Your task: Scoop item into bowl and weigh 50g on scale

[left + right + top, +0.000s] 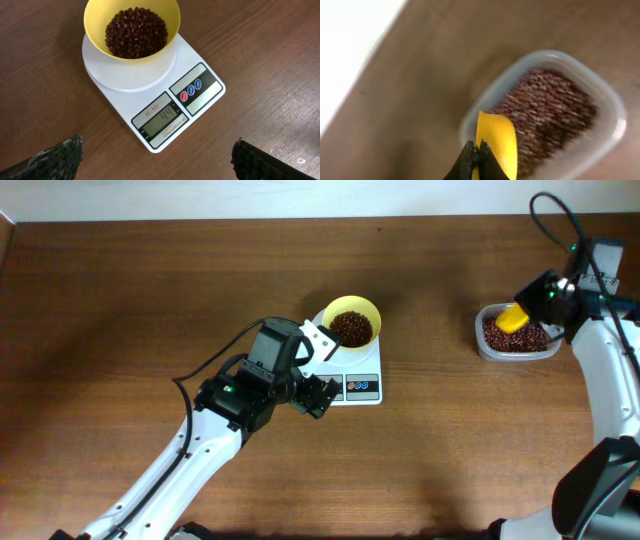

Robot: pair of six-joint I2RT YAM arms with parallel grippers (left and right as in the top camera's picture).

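Observation:
A pale-yellow bowl [352, 322] [132, 29] of dark red-brown beans [135, 32] sits on the round platform of the white scale [359, 376] [159, 90], whose display reads 44. Just in front of the scale hovers my left gripper [318, 367] [156, 159], open and empty, its fingers [56, 159] wide apart. At the far right, my right gripper [545, 304] [476, 149] is shut on the handle of a yellow scoop [512, 319] [496, 143]. The scoop's bowl hangs over the beans [545, 112] in a clear tub [516, 334] [606, 100].
The brown wooden table [120, 330] runs to a white wall along the back edge. A black cable [555, 210] loops above the right arm, near the tub.

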